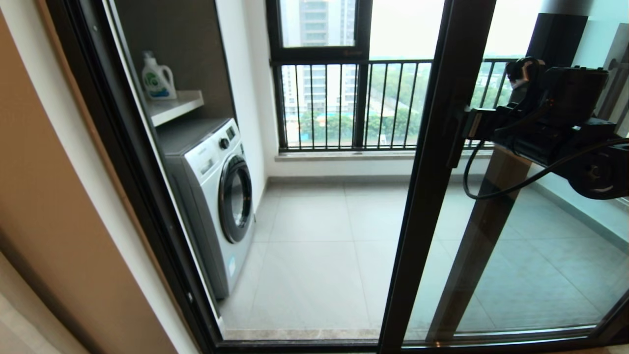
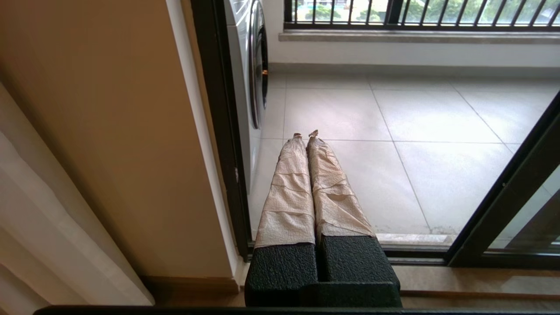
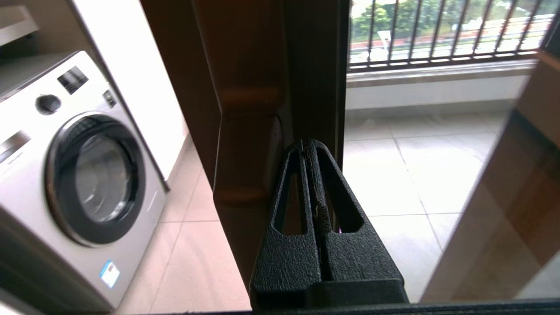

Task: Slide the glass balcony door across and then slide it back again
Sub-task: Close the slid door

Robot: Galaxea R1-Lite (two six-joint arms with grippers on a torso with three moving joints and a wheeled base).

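Note:
The glass balcony door stands partly slid, its dark brown upright right of the middle of the head view and an open gap to its left. Its slim dark handle sits midway up that upright. My right gripper is at handle height on the room side, shut with nothing between its fingers. In the right wrist view its tips rest against the upright, beside the handle. My left gripper, with tape-wrapped fingers, is shut and empty, held well above the floor, and hidden from the head view.
A white washing machine stands on the balcony at the left under a shelf with a detergent bottle. The black window with railing bars is at the back. The fixed door frame and beige wall are on the left.

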